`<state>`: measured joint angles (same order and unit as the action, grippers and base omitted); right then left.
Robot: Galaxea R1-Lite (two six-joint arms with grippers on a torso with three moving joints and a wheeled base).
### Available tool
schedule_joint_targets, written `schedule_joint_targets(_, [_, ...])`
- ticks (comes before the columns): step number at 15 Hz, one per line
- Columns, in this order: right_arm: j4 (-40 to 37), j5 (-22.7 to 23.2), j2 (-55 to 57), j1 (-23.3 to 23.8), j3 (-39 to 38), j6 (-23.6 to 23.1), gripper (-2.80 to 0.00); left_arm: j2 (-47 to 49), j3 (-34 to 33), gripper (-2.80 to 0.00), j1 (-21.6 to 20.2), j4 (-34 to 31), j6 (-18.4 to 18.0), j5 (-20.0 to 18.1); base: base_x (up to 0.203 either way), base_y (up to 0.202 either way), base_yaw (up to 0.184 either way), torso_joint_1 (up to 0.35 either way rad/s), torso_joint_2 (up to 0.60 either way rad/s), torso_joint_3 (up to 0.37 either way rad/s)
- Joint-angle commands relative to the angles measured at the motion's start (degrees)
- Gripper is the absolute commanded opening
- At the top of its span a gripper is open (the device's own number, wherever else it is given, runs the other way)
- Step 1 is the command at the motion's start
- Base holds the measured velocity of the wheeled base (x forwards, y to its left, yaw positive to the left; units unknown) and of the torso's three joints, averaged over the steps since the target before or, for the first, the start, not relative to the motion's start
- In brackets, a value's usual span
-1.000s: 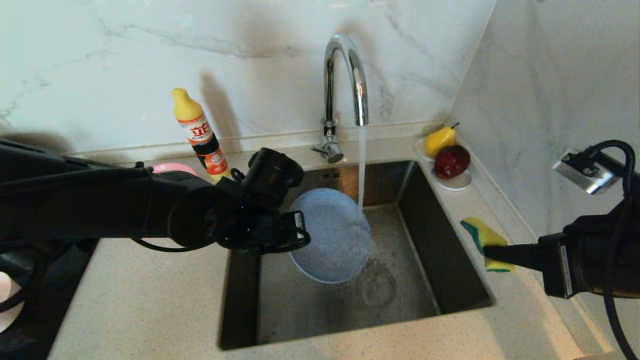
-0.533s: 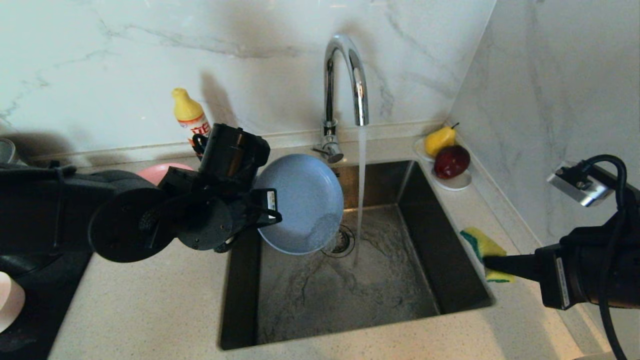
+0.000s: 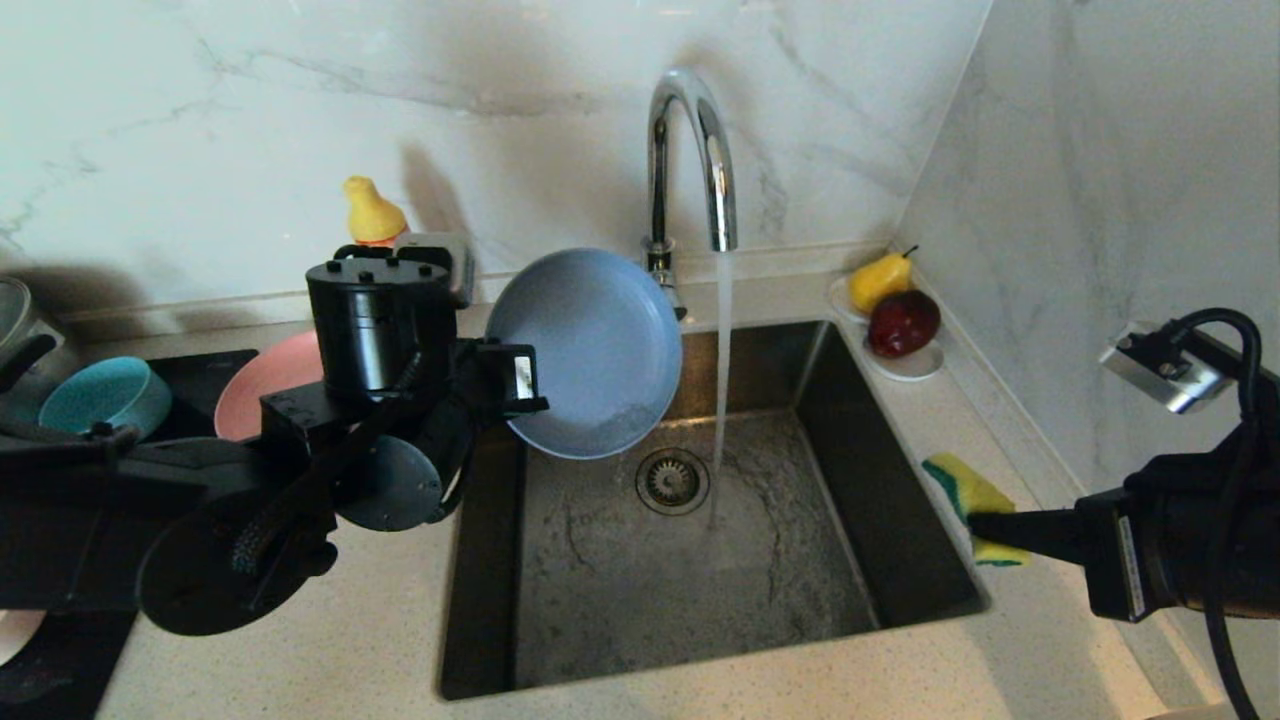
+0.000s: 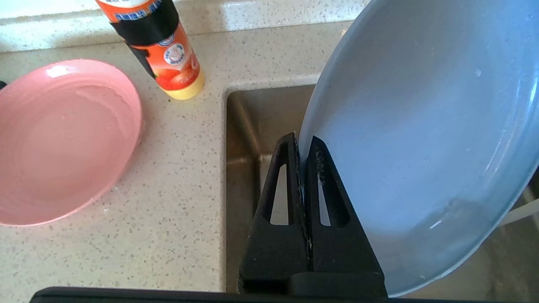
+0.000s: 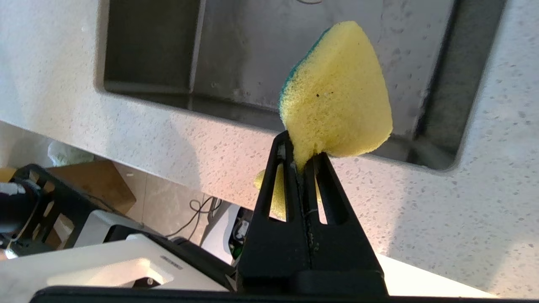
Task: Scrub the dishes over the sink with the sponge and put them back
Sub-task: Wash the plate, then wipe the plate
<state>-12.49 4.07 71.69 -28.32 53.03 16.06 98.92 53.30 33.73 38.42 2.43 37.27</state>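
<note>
Nearest in the head view, the left gripper is clamped on the rim of the grey-blue plate, which the left wrist view shows pinched edge-on between the 2 black fingers. The plate is tilted, its hollow facing the camera, held in the air over the left rear part of the sink and clear of the water stream running from the tap. A wet film sits in its lower curve.

Over on the right, the right gripper hangs above the counter just beside the sink's right edge, closed on the sponge — the right wrist view shows the yellow body nipped between the fingertips, green side turned away.

Farther back on the left lie the salmon-pink plate on the counter and the teal bowl on the black stove top; a detergent bottle stands behind the arm, and a saucer of fruit sits by the far right corner.

Judging by this, the plate looks wetted and the scrubbing is still to come — 1 dish of 4. The next move calls for bringing the plate back down into the sink and laying it nearly flat under the tap, still gripped by its rim.
</note>
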Motion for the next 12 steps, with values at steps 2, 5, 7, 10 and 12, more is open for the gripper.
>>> schedule_joint_targets(2, [-0.3, 0.0, -1.1, -4.5, 0.2, 0.4, -2.80, -4.2, -1.3, -2.80, 0.0, -1.7, 0.5, -1.2, 0.000, 0.000, 0.000, 0.000, 0.00, 0.000])
schedule_joint_targets(5, [-0.5, 0.1, -2.0, -5.9, 0.7, 0.5, -2.80, -11.1, -3.5, -2.80, 0.1, -11.5, 3.7, -9.6, 0.000, 0.000, 0.000, 0.000, 0.00, 0.000])
schedule_joint_targets(7, [-2.5, 0.4, -3.0, -8.6, 0.7, 0.7, -2.80, -16.6, -4.0, -2.80, 0.1, -24.2, 8.3, -20.4, 0.000, 0.000, 0.000, 0.000, 0.00, 0.000])
schedule_joint_targets(10, [-3.4, 0.5, -2.8, -13.4, 1.0, 0.8, -2.80, -18.9, -6.0, -2.80, 1.3, -30.4, 11.6, -29.0, 0.000, 0.000, 0.000, 0.000, 0.00, 0.000])
schedule_joint_targets(12, [-3.4, 0.5, -1.4, -17.3, 2.0, 0.8, -2.80, -18.9, -8.1, -2.80, 3.8, -30.3, 11.0, -29.1, 0.000, 0.000, 0.000, 0.000, 0.00, 0.000])
